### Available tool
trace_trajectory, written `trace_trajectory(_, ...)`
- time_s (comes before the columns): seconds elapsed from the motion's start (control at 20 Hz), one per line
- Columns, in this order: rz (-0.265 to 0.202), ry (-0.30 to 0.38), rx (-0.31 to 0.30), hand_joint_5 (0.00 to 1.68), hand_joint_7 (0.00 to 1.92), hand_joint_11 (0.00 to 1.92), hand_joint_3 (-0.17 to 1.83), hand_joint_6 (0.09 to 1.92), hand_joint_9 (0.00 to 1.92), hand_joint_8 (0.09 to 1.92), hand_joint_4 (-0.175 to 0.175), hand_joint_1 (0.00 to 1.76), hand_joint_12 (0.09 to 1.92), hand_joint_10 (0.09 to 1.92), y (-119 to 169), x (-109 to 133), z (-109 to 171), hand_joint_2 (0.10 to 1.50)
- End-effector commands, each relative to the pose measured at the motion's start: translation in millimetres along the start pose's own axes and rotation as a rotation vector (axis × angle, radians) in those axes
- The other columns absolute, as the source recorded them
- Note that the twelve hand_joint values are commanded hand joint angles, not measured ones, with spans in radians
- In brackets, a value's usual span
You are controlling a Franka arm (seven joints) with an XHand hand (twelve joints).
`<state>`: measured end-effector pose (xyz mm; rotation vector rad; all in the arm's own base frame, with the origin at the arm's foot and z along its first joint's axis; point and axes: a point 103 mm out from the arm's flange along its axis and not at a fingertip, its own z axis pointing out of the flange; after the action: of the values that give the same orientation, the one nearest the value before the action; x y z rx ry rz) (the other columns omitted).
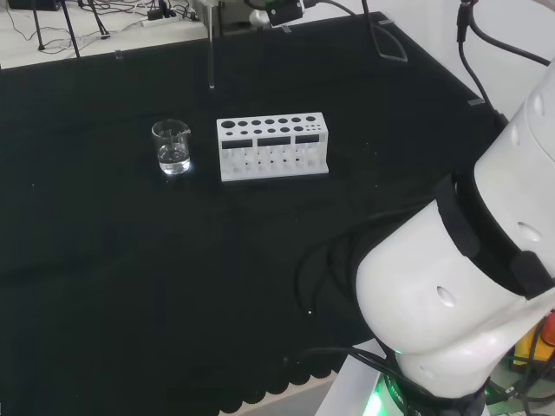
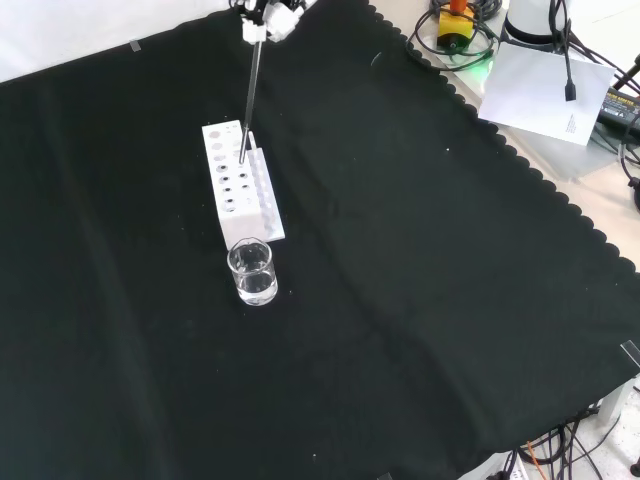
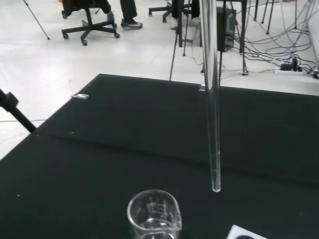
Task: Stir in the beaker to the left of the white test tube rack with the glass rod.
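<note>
The hand appears at the top edge of the front view, at about 12 o'clock from the white rack, and it seems closed around the upper end of the glass rod, though how its fingers sit cannot be told exactly. The rod hangs almost upright, with its long axis vertical and its lower tip in the air, well above the surface. The beaker stands upright on the black cloth just beside the short end of the rack, at 6 o'clock from it in the front view and at 9 o'clock from it in the head view. So the beaker lies at 6 o'clock from the rod tip in the front view, with the rack between them. In the wrist view the tip hangs close to the beaker's rim but higher and to one side, not over the opening. The beaker holds a little clear liquid at the bottom. The holes of the rack look empty. I judge that the rod must first come over the beaker's mouth and then go straight down.
</note>
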<state>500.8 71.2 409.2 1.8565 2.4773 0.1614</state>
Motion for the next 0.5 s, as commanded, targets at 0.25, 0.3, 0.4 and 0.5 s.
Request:
trace_trajectory(0.25, -0.069, 0.033, 0.015, 1.26, 1.09, 1.64, -0.17, 0.23, 1.63, 1.17, -0.175, 1.30, 0.72, 0.93, 26.0, 33.7, 10.8, 1.13)
trace_trajectory(0.3, -0.076, 0.034, 0.016, 1.26, 1.09, 1.64, -0.17, 0.23, 1.63, 1.17, -0.175, 1.30, 0.72, 0.93, 29.5, 35.9, 12.4, 1.13)
trace_trajectory(0.4, -0.092, 0.034, 0.020, 1.27, 1.09, 1.65, -0.17, 0.23, 1.63, 1.18, -0.175, 1.30, 0.72, 0.93, 36.8, 41.2, 15.6, 1.13)
trace_trajectory(0.5, -0.104, 0.035, 0.022, 1.27, 1.08, 1.65, -0.17, 0.23, 1.63, 1.18, -0.175, 1.30, 0.72, 0.93, 43.0, 45.6, 18.5, 1.13)
